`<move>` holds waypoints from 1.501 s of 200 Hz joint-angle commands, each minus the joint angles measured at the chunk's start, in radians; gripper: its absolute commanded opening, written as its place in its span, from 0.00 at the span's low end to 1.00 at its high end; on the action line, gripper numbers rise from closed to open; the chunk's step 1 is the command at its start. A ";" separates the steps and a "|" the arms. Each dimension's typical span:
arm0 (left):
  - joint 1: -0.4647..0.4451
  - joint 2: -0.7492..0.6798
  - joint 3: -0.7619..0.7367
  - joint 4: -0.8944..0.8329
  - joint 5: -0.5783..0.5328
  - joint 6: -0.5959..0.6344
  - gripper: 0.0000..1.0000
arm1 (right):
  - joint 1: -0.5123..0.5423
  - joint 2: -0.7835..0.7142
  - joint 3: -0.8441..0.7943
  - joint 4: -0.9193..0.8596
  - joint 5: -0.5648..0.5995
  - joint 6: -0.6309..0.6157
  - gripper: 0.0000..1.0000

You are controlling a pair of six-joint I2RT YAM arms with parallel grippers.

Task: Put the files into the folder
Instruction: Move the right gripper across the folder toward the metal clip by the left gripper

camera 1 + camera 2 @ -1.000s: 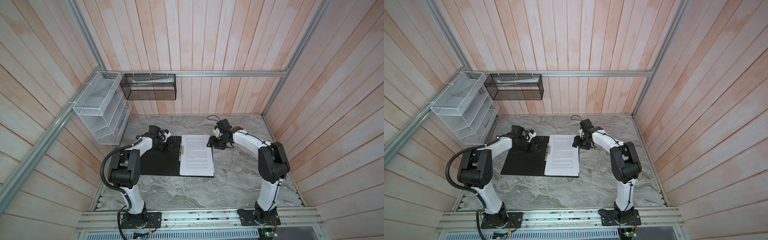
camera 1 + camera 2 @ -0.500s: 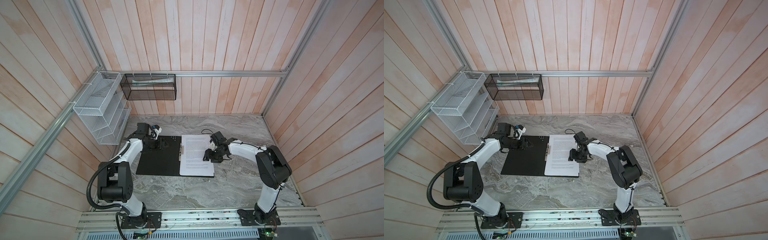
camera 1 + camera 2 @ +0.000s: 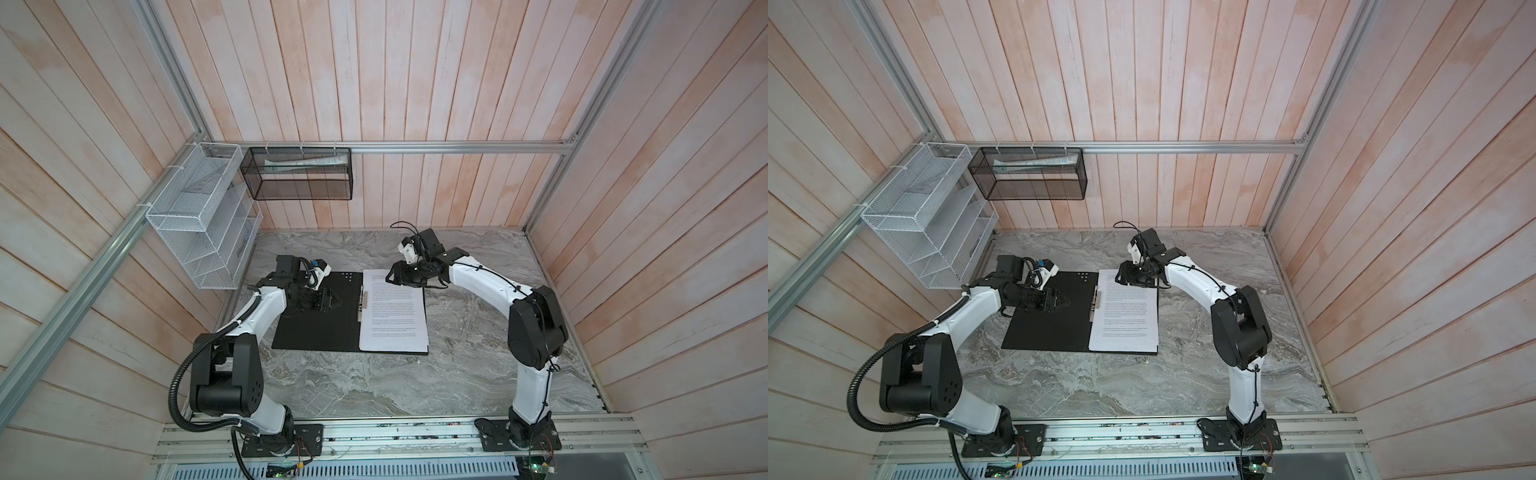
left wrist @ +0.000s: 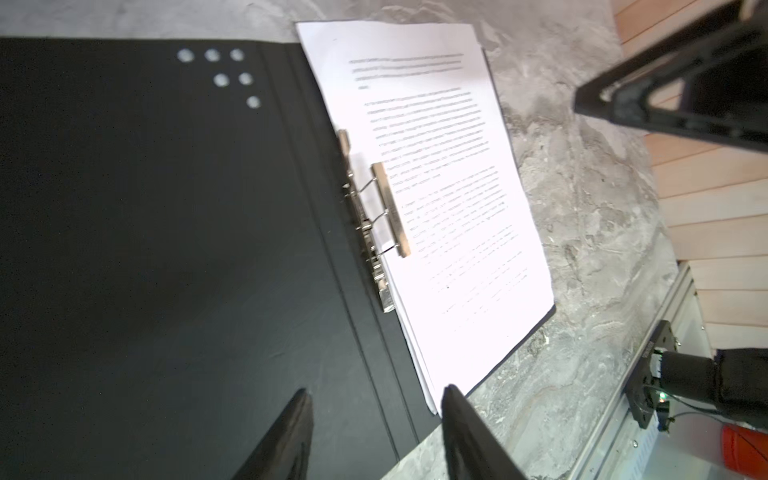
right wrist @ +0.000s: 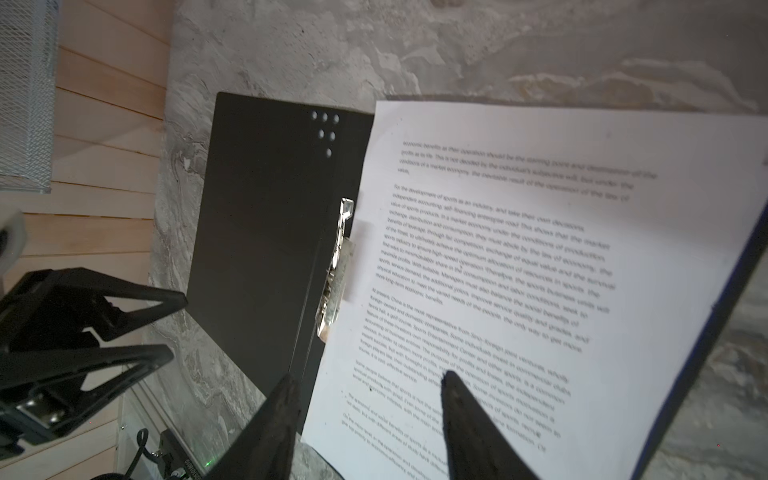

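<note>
The files point(image 3: 392, 309) lie on the right half of the open folder point(image 3: 316, 328) at mid-table; if unclamped at the spine clip point(image 3: 362, 301), they may slide or crease when the folder closes. The left gripper point(image 3: 333, 299) hovers over the folder's left half, the right gripper point(image 3: 389, 278) over the files' far edge, both part-open and empty.

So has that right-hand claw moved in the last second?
Yes. The right gripper was beside the files' far right corner; now it hangs over their far edge, nearer the folder's spine clip.
</note>
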 commanded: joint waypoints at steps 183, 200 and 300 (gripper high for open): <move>0.111 0.516 0.065 -0.020 0.663 0.065 0.00 | -0.007 0.480 0.422 0.161 -0.311 -0.032 0.50; 0.113 0.529 0.049 0.010 0.657 0.039 0.00 | -0.007 0.515 0.460 0.155 -0.348 -0.026 0.50; 0.124 0.694 0.103 -0.134 0.752 0.164 0.00 | -0.002 0.611 0.549 0.118 -0.430 -0.029 0.50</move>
